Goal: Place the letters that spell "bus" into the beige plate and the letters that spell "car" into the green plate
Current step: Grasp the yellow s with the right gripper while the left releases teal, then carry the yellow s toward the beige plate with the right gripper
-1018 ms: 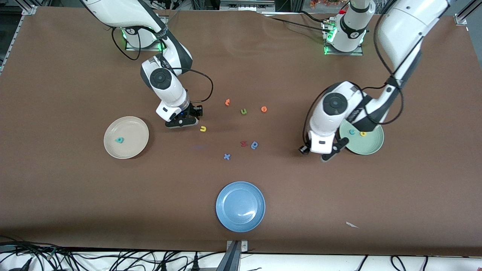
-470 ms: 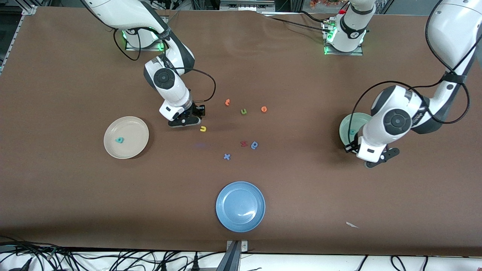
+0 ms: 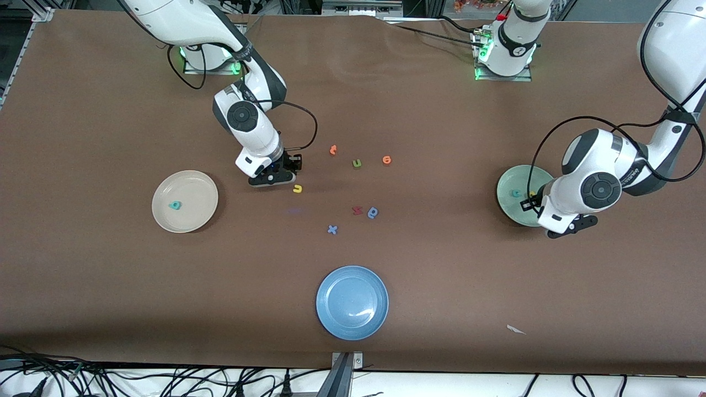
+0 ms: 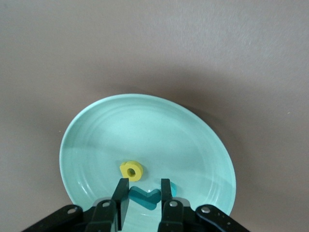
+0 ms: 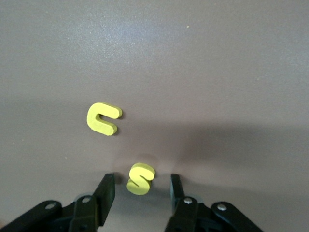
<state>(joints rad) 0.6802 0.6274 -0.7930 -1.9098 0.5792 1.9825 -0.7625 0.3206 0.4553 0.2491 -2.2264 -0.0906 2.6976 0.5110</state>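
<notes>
Toward the right arm's end of the worktop [image 3: 110, 286], the beige plate [image 3: 197, 190] holds the teal "b" [image 3: 175, 205] on its floor. Near the middle of the worktop the right tool [image 5: 142, 178] hangs low with its fingers spread, one on each side of the yellow "s" [image 5: 140, 179], which lies flat on the brown surface with a gap to each finger. The yellow "u" [image 5: 103, 118] lies just beside it, apart from the tool, and shows in the front view slightly nearer the camera than the tool. At the left arm's end, the left tool [image 4: 144, 186] is over the green plate [image 4: 145, 125] and is pinching a teal letter [image 4: 145, 197] between nearly closed fingers. I cannot tell whether that letter touches the plate. The yellow "a" [image 4: 131, 171] rests in the plate close to the fingertips, and the teal "c" [image 3: 516, 193] lies in the plate beside it. Scattered between the two arms are two orange letters [image 3: 333, 149], a green u-shaped letter [image 3: 357, 163], a red letter [image 3: 357, 210], a blue a-like letter [image 3: 373, 212] and a blue "x" [image 3: 332, 229]. The blue plate [image 3: 352, 281] sits nearest the front camera.
</notes>
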